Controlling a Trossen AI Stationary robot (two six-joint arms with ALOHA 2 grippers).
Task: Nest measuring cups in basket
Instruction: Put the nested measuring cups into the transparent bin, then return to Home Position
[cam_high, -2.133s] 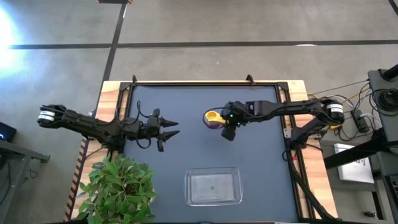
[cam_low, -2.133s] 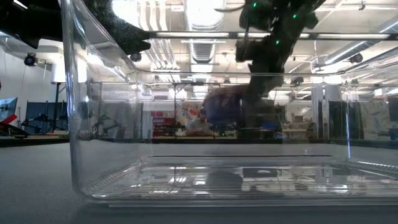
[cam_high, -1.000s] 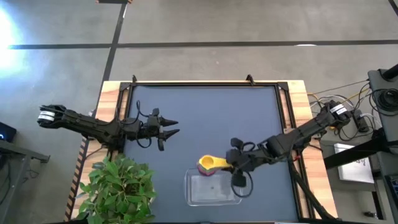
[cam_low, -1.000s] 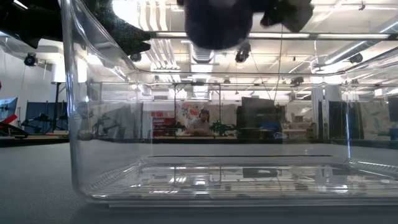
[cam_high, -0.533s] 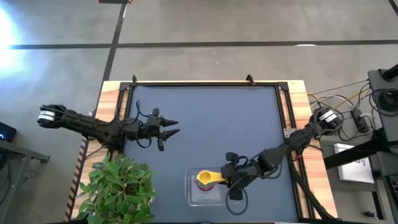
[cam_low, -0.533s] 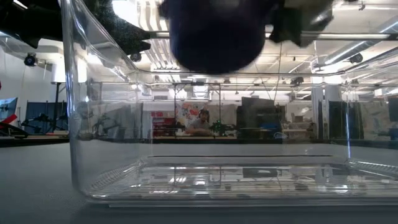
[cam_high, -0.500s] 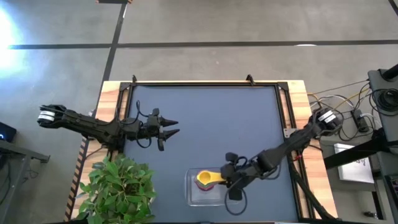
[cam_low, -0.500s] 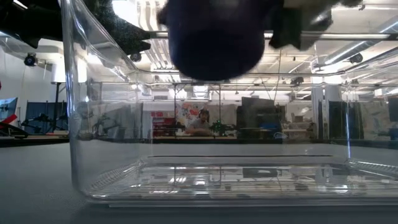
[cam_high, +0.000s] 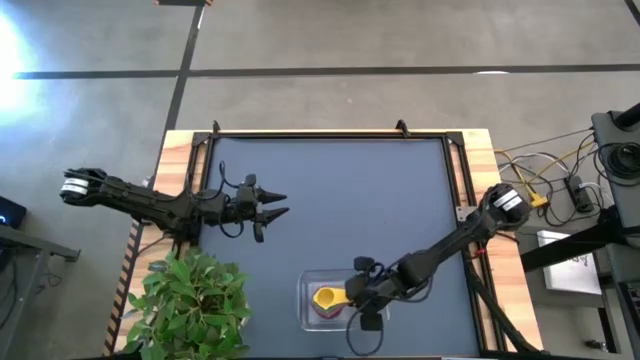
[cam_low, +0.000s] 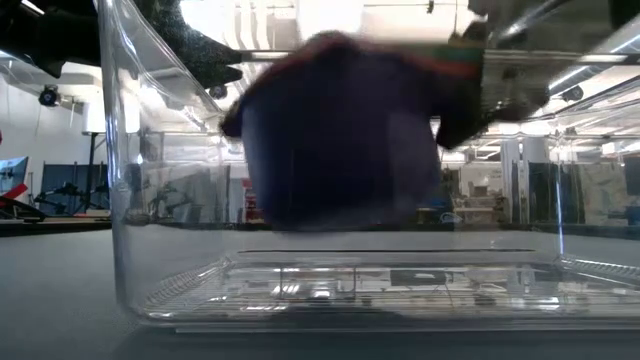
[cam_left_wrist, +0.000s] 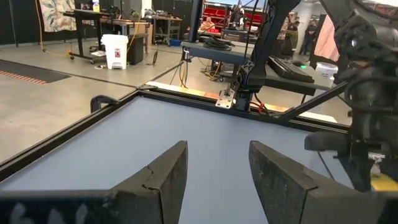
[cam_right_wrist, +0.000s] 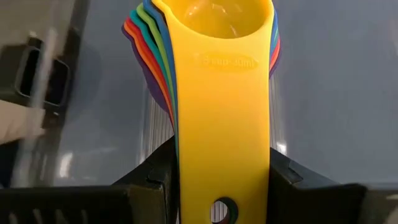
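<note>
- Dark blue-grey table mat (cam_high: 330, 200): bare apart from the tub at its near edge.
- Clear, colourless plastic rectangular basket (cam_high: 305, 300): stays where it was.
- Right gripper (cam_high: 352, 293): has swung from mid-table over the basket and dropped inside its walls, fingers clenched on the stack's handles.
- Left gripper (cam_high: 272, 205): unmoved at the left side, jaws apart, empty.
- Nested plastic measuring cups, yellow on top (cam_right_wrist: 214, 37): now low in the basket, apparently just off the floor. Judgement: placement nearly done; release remains.

high: overhead, straight down, whole surface (cam_high: 330, 200)
low: surface level, close against basket (cam_low: 150, 250)
wrists: look forward past own claw
shared: basket (cam_high: 310, 310), high and low
</note>
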